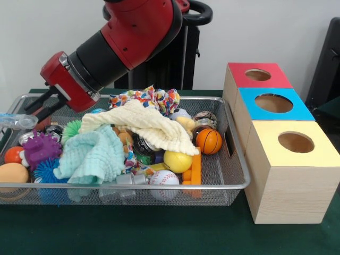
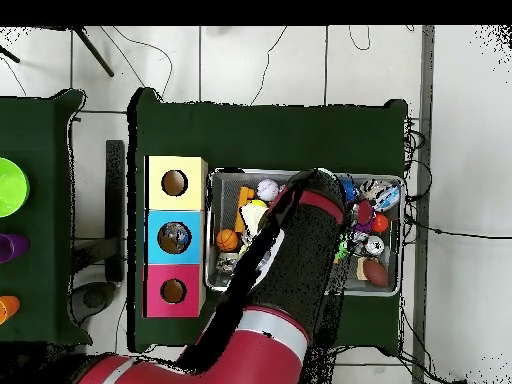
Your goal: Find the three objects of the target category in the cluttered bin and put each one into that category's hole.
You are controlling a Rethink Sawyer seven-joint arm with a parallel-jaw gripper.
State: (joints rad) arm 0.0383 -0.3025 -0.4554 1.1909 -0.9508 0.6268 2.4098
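Nearest the camera, a baseball (image 1: 163, 179) lies against the front wall of the wire bin (image 1: 159, 186), at about 6 o'clock in the clutter. Just above it sits a yellow ball (image 1: 177, 161), and at 3 o'clock an orange basketball (image 1: 209, 141) rests by the bin's right wall, with an orange block (image 1: 195, 169) below it. No brand, label or writing can be read on anything.

A cream cloth (image 1: 146, 123) drapes across the middle and a mint cloth (image 1: 93, 155) lies at 8 o'clock; together they cover much of the pile. A patterned cloth (image 1: 151, 99) bunches at 12 o'clock. At 9 o'clock sit a purple spiky toy (image 1: 40, 149), a blue spiky ball (image 1: 47, 170) and an orange ball (image 1: 13, 173).

The gripper (image 1: 36, 109) hangs over the bin's 10 o'clock corner, its black fingers (image 1: 47, 110) spread apart and holding nothing.

To the right of the bin stand three wooden boxes, each with a round hole on top: yellow box (image 1: 295, 143) nearest, blue box (image 1: 273, 103) behind it, red box (image 1: 258, 75) farthest. In the overhead view the arm (image 2: 290, 270) hides the middle of the bin.
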